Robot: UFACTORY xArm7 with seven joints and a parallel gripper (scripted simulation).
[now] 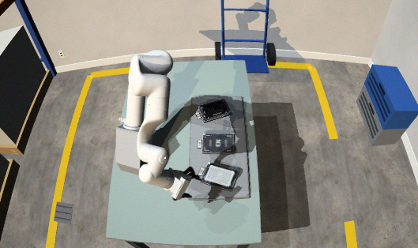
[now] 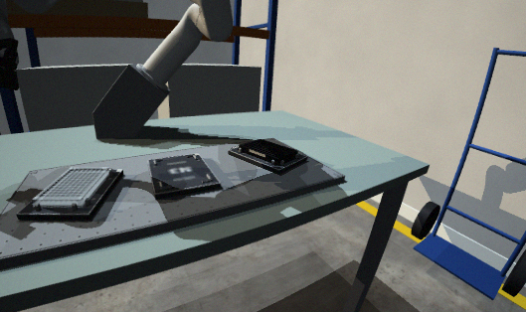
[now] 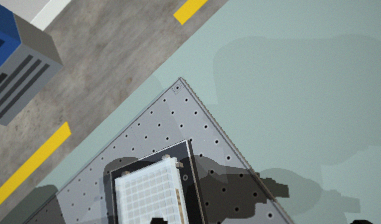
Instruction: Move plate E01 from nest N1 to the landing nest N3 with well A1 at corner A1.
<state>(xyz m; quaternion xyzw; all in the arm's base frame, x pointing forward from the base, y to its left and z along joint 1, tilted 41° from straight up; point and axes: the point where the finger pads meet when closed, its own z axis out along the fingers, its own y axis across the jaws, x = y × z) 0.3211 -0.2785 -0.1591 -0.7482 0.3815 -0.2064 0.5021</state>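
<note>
A clear white well plate sits in a black nest at the near end of the grey deck. It also shows in the exterior view and at the bottom of the wrist view. A black plate sits in the far nest, turned a little askew. The middle nest is empty and carries a blurred mark. The plate labels are too small to read. My gripper is open and empty, above the deck's edge beside the white plate.
The robot's base box stands on the table left of the deck. A blue hand truck stands behind the table. A blue cabinet stands at the right wall. Yellow floor lines ring the table.
</note>
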